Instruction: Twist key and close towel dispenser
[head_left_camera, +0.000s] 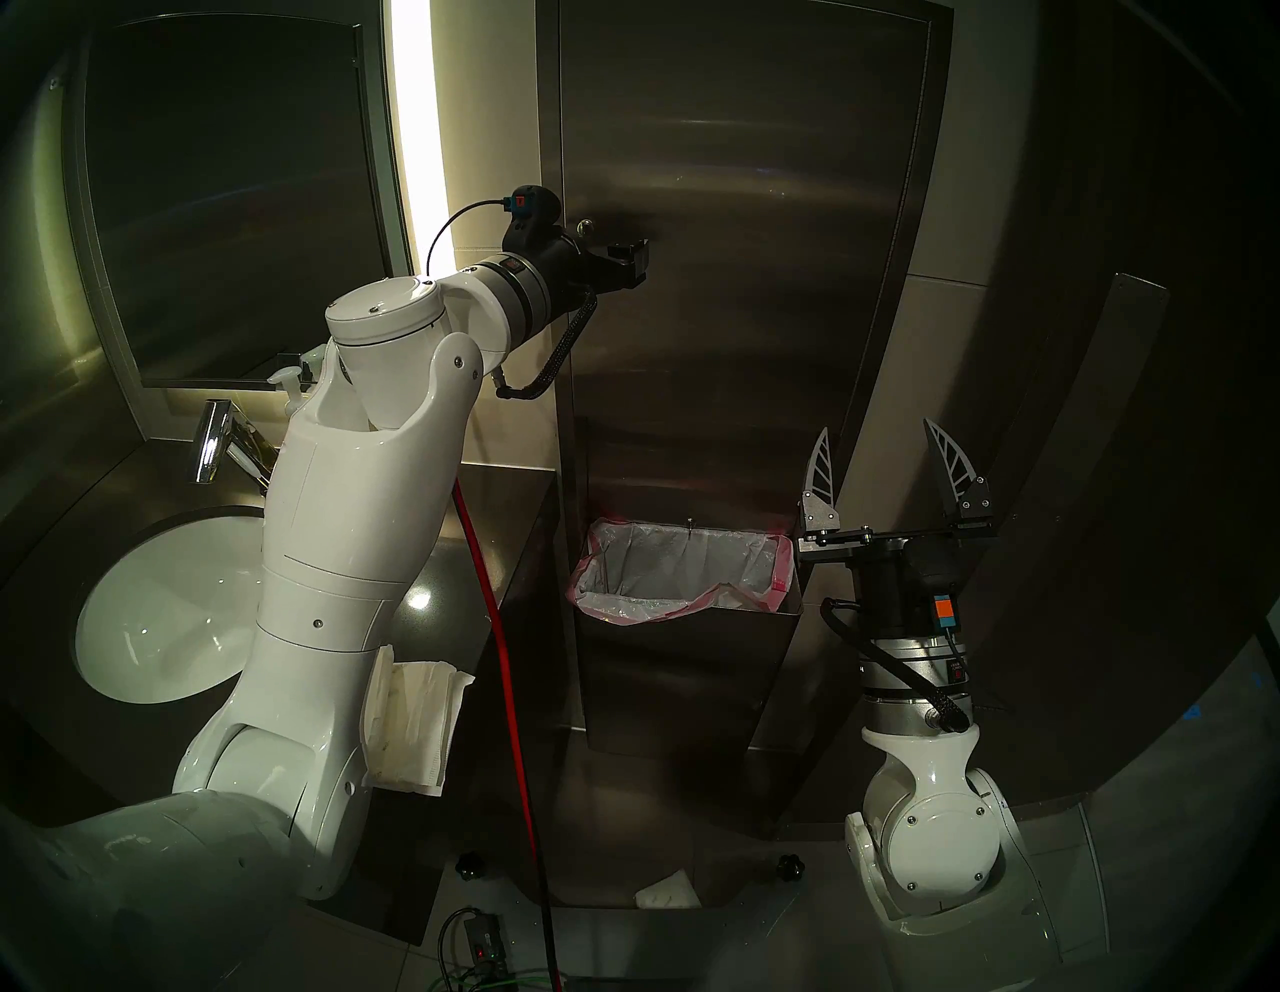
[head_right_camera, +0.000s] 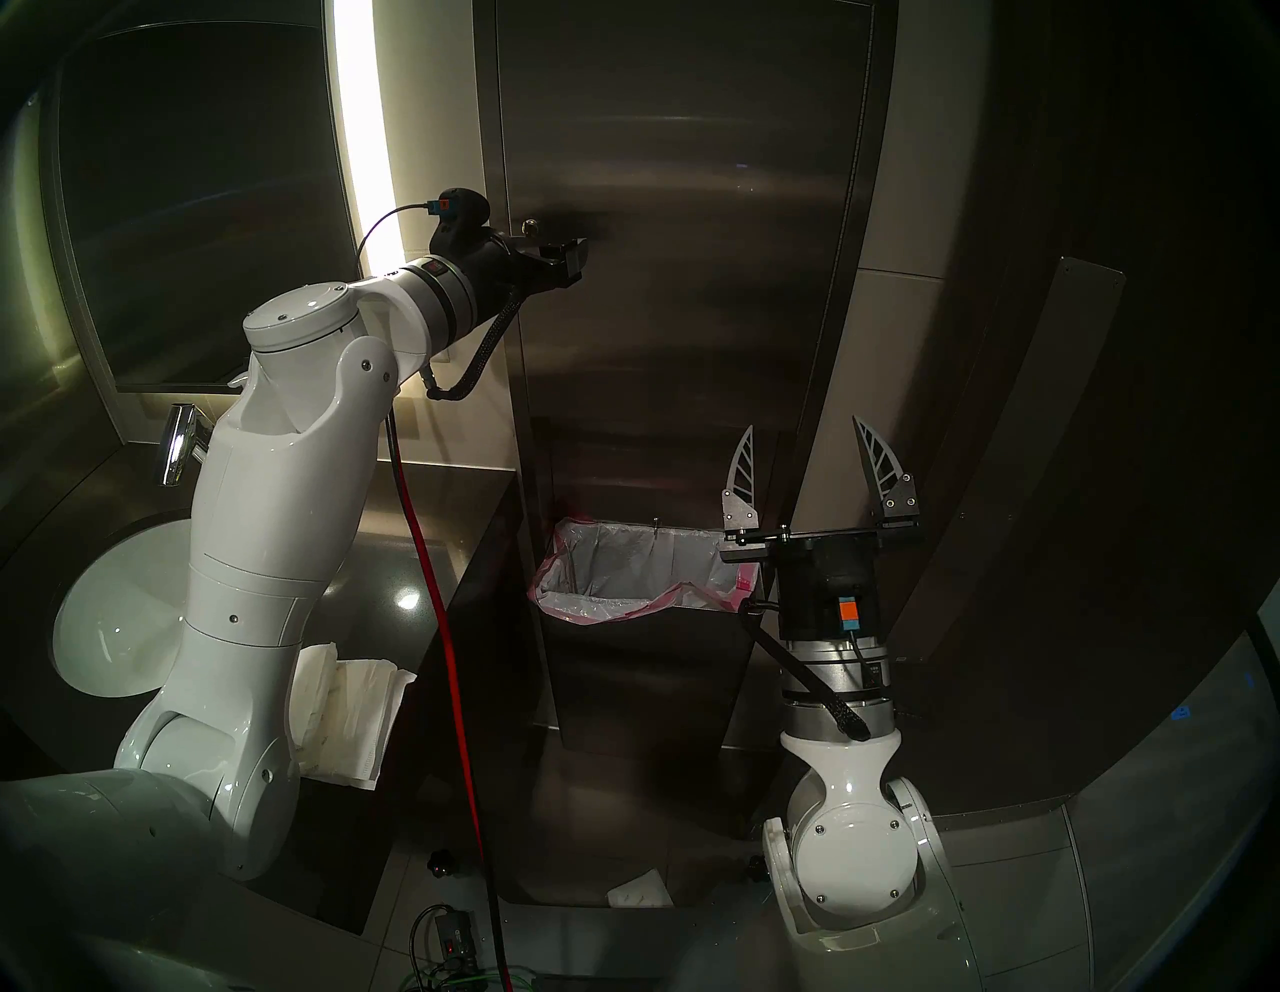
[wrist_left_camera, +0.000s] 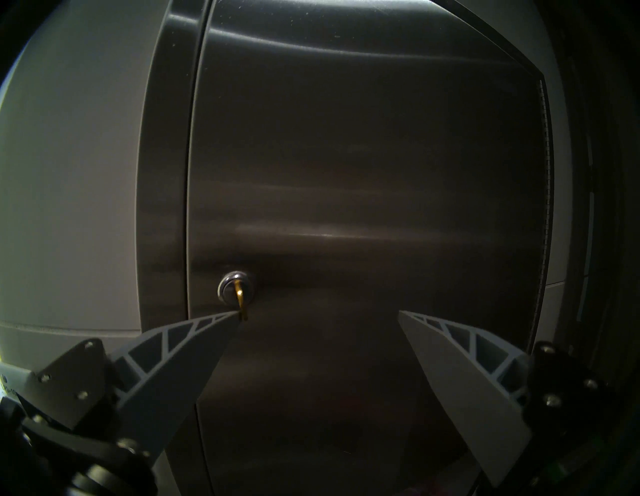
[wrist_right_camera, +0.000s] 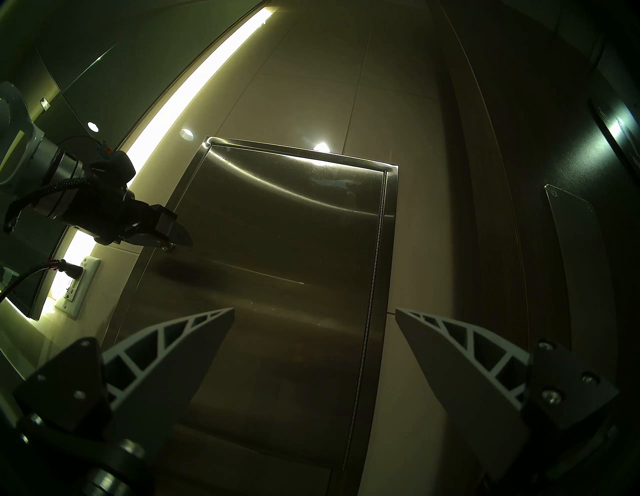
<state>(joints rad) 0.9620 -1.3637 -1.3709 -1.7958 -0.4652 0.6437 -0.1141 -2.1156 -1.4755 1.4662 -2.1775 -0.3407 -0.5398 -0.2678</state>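
Seemingly shut already, dispenser door (wrist_left_camera: 363, 207); key (wrist_left_camera: 241, 300) left unturned beside gaping, empty left gripper (wrist_left_camera: 318, 311); right gripper (head_left_camera: 893, 471) gaping, idle.

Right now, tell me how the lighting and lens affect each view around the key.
Head views: dim, fisheye-bent, a blown-out light strip beside the towel dispenser; the key is a tiny glint. Left wrist view: dark, soft glare streaks on the door, the key gold and fairly sharp by the open left pincer. Right wrist view: greenish cast, ceiling-light reflections, the key area shadowed.
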